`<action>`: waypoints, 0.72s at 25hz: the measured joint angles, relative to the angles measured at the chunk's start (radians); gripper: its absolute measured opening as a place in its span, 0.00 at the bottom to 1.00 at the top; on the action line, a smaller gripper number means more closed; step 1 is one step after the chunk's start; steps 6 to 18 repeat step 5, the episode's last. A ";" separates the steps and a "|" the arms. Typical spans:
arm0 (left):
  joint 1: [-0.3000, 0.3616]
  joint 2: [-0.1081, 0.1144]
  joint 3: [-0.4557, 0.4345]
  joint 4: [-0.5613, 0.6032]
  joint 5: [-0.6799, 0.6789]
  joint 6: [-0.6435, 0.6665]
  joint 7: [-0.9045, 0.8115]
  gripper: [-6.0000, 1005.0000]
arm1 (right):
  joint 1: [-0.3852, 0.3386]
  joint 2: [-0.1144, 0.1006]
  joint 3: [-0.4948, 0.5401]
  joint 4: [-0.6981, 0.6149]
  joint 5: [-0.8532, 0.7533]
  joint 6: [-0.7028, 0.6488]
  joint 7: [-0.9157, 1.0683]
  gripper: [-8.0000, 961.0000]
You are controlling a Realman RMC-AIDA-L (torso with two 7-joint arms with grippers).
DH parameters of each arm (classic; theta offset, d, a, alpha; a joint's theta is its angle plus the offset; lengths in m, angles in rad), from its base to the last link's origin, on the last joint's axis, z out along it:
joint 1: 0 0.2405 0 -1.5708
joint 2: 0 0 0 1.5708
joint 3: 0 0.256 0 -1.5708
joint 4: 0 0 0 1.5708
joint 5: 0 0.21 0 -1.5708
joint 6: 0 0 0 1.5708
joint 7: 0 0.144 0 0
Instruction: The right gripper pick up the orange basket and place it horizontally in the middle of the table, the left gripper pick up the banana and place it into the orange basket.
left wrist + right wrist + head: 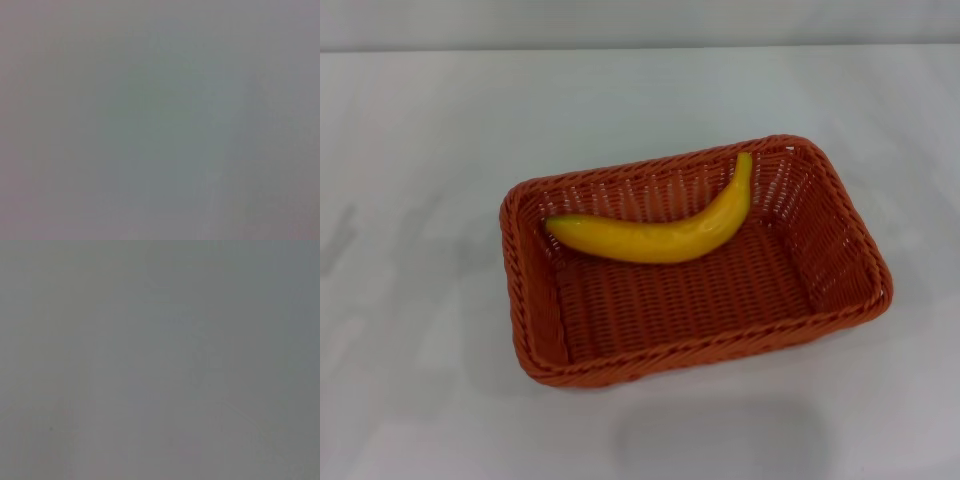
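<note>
Neither end effector appears in any view, so we cannot tell whether the left end effector or the right end effector is open or closed. No arm shows in the head view either.

We see the banana [665, 232] in the head view: one smooth, curved yellow fruit, its surface a little glossy, deepening toward orange along the lower edge. Its blunt end points to the robot's left, with a faint greenish tinge there. Its narrow end rises to the right and leans on the far wall of the basket, close to the far right corner.

Both wrist views show only a plain, featureless grey field, with no object we can make out. Only the head view shows the task's things, so everything we say about them comes from there.

The orange basket [840, 262] is a large rectangle of orange-red woven strands, with a braided rim and openwork sides that slope outward. It sits flat on the white counter [410, 380], near the middle of the view, its long side running roughly left to right and turned slightly, so the right end lies a little farther from the robot at its far corner. The banana lies inside it, across the far half of the woven floor. The near half of the floor is bare weave. A pale wall runs along the far edge of the counter.
</note>
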 joint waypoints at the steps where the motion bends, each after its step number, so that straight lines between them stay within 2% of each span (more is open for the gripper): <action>1: 0.007 0.000 0.000 0.035 -0.015 -0.005 0.047 0.89 | 0.003 -0.005 0.000 0.019 0.004 0.003 -0.014 0.60; 3: 0.017 0.000 0.000 0.079 -0.038 -0.008 0.107 0.89 | 0.004 0.000 0.000 0.024 0.010 0.006 -0.045 0.60; 5: 0.027 0.000 0.000 0.108 -0.063 -0.010 0.159 0.89 | -0.007 0.025 -0.002 0.004 0.022 -0.013 -0.091 0.60; 18: 0.027 0.000 0.000 0.108 -0.063 -0.010 0.159 0.89 | -0.007 0.025 -0.002 0.004 0.022 -0.013 -0.091 0.60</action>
